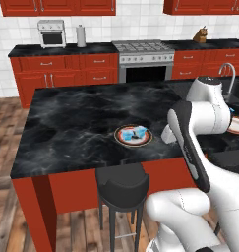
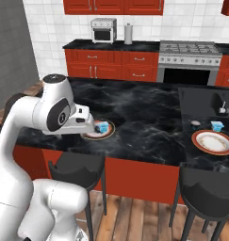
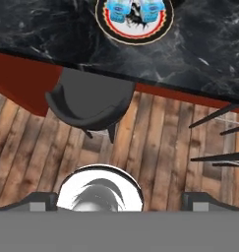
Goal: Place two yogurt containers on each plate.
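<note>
One red-rimmed plate (image 1: 125, 141) lies near the island's front edge and carries two light blue yogurt containers (image 1: 135, 132). In the hand view this plate (image 3: 135, 35) sits at the top with both tubs (image 3: 119, 11) (image 3: 153, 9) on it. The second plate (image 2: 213, 142) lies bare at the right end. A blue yogurt container (image 2: 216, 125) and a small round tub (image 2: 195, 123) stand on the counter just behind it. My gripper (image 3: 120, 201) hovers over the island's front edge beside the first plate, fingers wide apart and holding nothing.
Dark stools (image 2: 78, 170) (image 2: 206, 188) stand under the front edge of the black marble island (image 1: 72, 123). A sink (image 2: 215, 104) is set into the right end. Stove (image 1: 143, 59) and red cabinets line the back wall.
</note>
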